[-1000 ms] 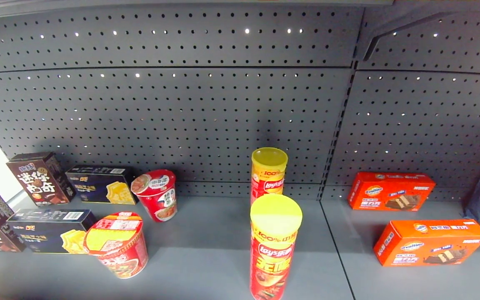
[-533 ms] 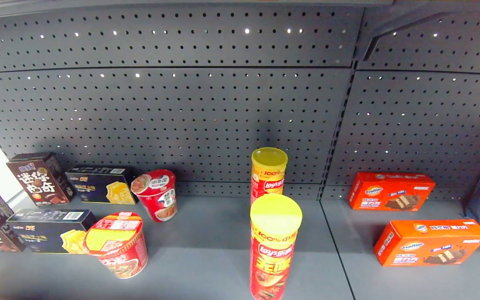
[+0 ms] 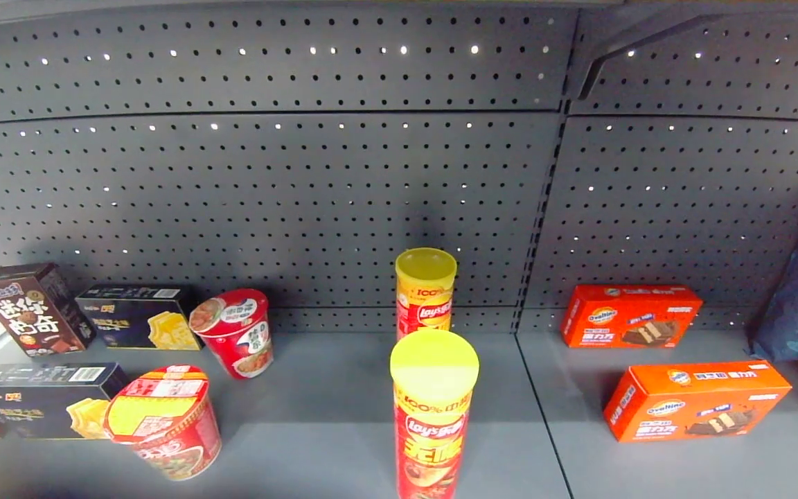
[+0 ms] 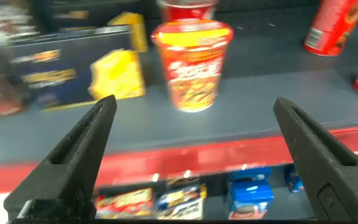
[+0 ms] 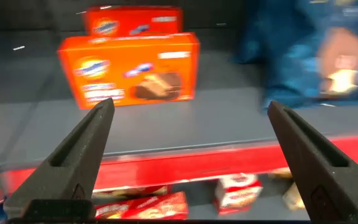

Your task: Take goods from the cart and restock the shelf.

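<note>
The left claw (image 4: 194, 104) is held spread and empty before a tapered noodle cup (image 4: 192, 62) – the right claw (image 5: 190, 104) likewise before a flat orange carton (image 5: 129, 68). On the grey metal shelf (image 3: 343, 416), backed by a perforated panel (image 3: 302, 194), two cylindrical chip tubes (image 3: 433, 409) are stood upright, one behind the other.
</note>
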Robot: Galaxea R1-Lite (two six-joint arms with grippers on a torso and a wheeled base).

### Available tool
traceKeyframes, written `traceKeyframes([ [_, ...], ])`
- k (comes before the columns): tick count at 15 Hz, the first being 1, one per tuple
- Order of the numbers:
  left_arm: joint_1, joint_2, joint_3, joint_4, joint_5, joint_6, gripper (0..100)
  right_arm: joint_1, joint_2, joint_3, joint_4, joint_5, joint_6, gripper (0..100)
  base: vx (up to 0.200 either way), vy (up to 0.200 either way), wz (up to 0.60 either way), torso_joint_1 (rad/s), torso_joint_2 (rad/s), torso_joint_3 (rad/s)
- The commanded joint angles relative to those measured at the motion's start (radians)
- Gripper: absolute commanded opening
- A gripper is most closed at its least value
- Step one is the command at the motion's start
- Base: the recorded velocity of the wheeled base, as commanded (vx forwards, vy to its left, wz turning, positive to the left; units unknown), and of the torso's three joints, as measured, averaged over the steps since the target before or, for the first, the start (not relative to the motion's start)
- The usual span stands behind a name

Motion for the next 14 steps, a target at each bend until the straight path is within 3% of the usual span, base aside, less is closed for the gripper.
traceKeyframes([
  [1, 0.000, 0.002, 0.000, -0.002, 0.001, 0.000, 100, 0.000, 0.001, 0.001, 0.000, 0.000, 0.001, 100, 0.000, 0.000, 0.00, 0.000, 0.00, 0.000],
  [14, 0.000, 0.002, 0.000, -0.002, 0.001, -0.009, 100, 0.000, 0.003, 0.001, 0.000, 0.001, -0.015, 100, 0.000, 0.000, 0.00, 0.000, 0.00, 0.000],
])
